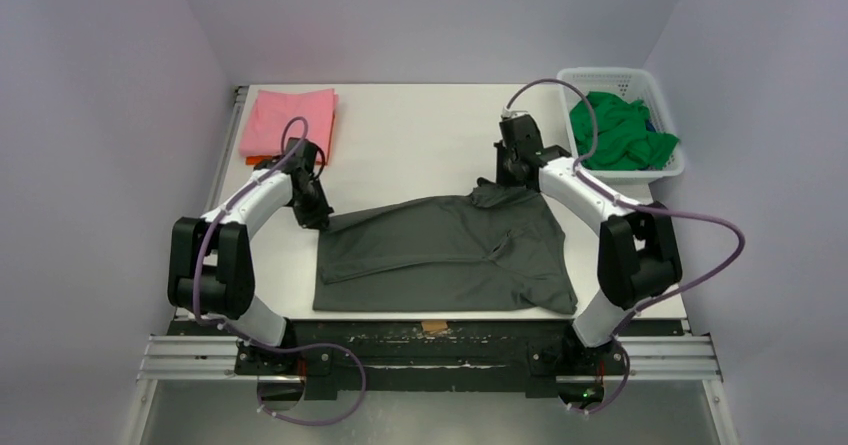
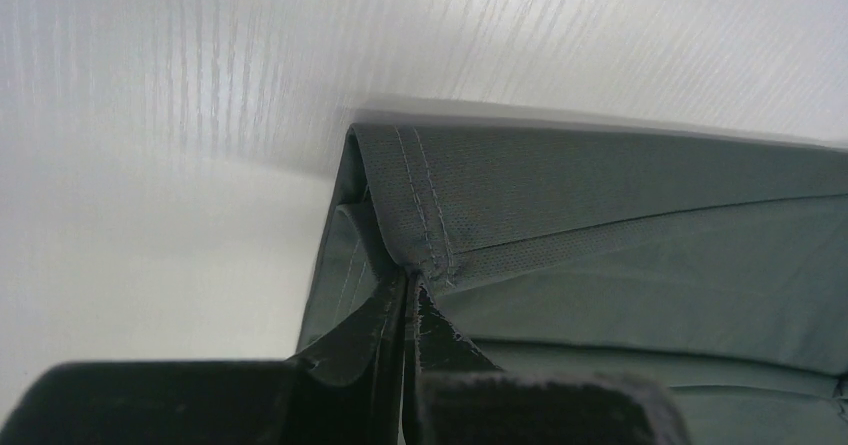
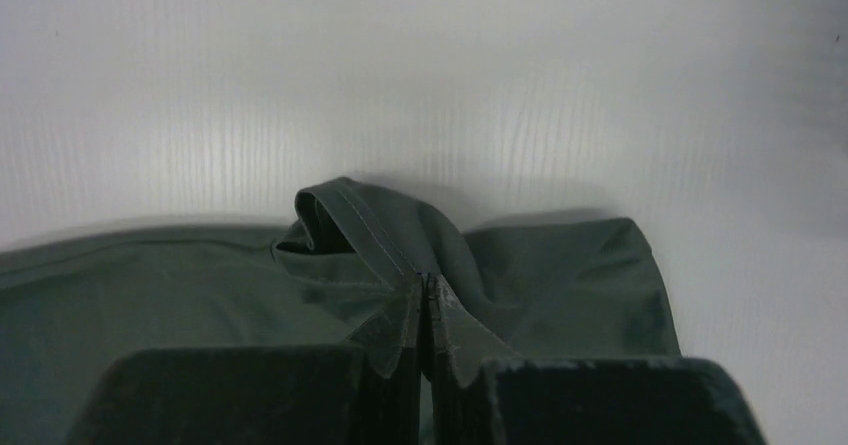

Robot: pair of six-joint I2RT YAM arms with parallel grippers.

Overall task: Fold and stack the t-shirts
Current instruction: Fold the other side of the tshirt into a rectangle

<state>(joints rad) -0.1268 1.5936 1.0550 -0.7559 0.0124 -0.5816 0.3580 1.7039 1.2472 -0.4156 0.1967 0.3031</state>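
Top external view: the dark charcoal-grey t-shirt (image 1: 445, 255) lies spread across the near middle of the white table (image 1: 420, 135), mostly flat, its front edge close to the table's near edge and its far edge lifted at two corners. The left gripper (image 1: 318, 215) is at the shirt's far left corner and the right gripper (image 1: 505, 180) at its far right corner, where the cloth bunches into a small raised fold. In the left wrist view the two dark fingers (image 2: 350, 350) are pressed together with only a thin seam of fabric between them, pinching the stitched hem (image 2: 425, 195) of the shirt just above the tabletop. In the right wrist view the fingers (image 3: 390, 335) are likewise closed tight on a puckered ridge of the same grey cloth, which rises into a loop right beyond the tips. Further out, a folded pink t-shirt (image 1: 288, 120) sits at the table's far left corner, with a sliver of an orange t-shirt (image 1: 258, 158) showing beneath its near edge. At the far right corner stands a white lattice basket (image 1: 605, 73) holding a crumpled bright green t-shirt (image 1: 620, 130). Both arms bend inward from their bases at the near edge, purple cables looping beside them.
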